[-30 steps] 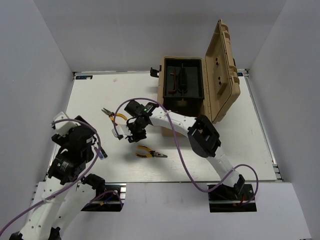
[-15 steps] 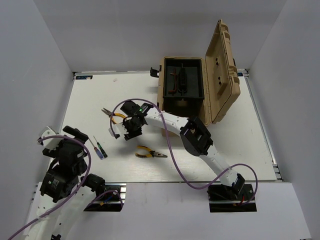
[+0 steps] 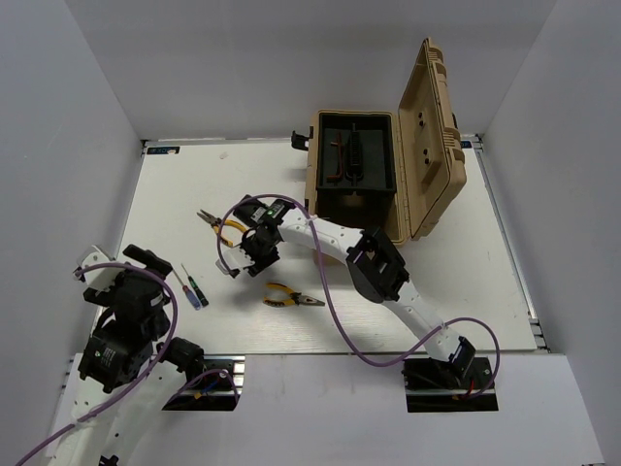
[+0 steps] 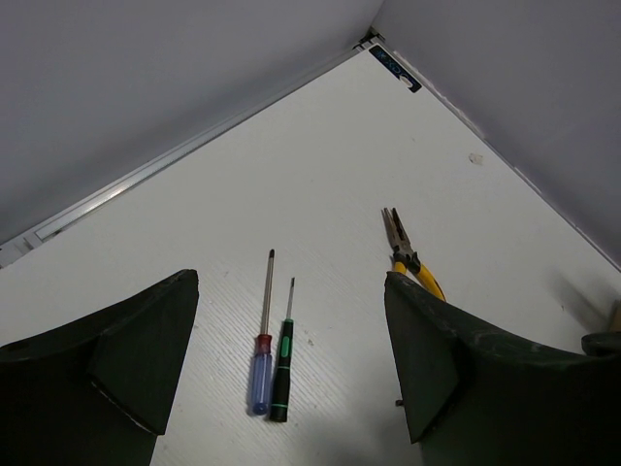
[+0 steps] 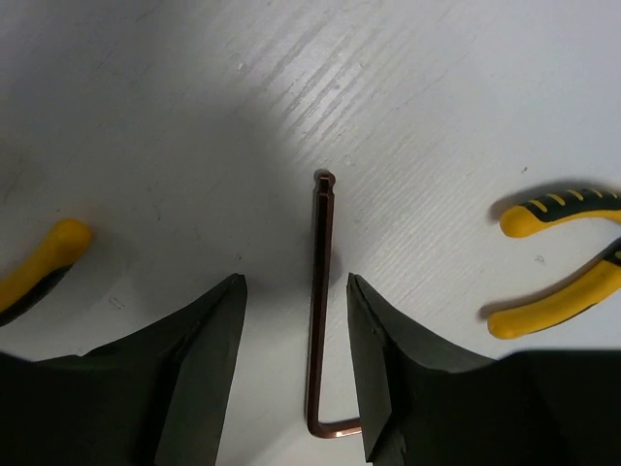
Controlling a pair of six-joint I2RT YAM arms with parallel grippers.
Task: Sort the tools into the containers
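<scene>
The tan toolbox point(image 3: 354, 199) stands open at the back, lid point(image 3: 432, 136) up, black tray inside. My right gripper point(image 3: 247, 257) is low over the table and open, and a dark L-shaped hex key point(image 5: 320, 291) lies flat between its fingers point(image 5: 296, 291), nearer the right finger. Yellow-handled long-nose pliers point(image 3: 215, 223) lie to its left and a second pair of pliers point(image 3: 291, 297) to its right. A blue screwdriver point(image 4: 261, 340) and a green one point(image 4: 282, 364) lie side by side ahead of my open, empty left gripper point(image 4: 289, 282), which sits back at the near left point(image 3: 121, 267).
White walls close in the table on the left, back and right. A purple cable point(image 3: 325, 282) loops from the right arm over the middle of the table. The raised lid stands to the right of the box.
My left arm has pulled back to the near left, uncovering the two screwdrivers. My right gripper has shifted slightly down over the hex key.
</scene>
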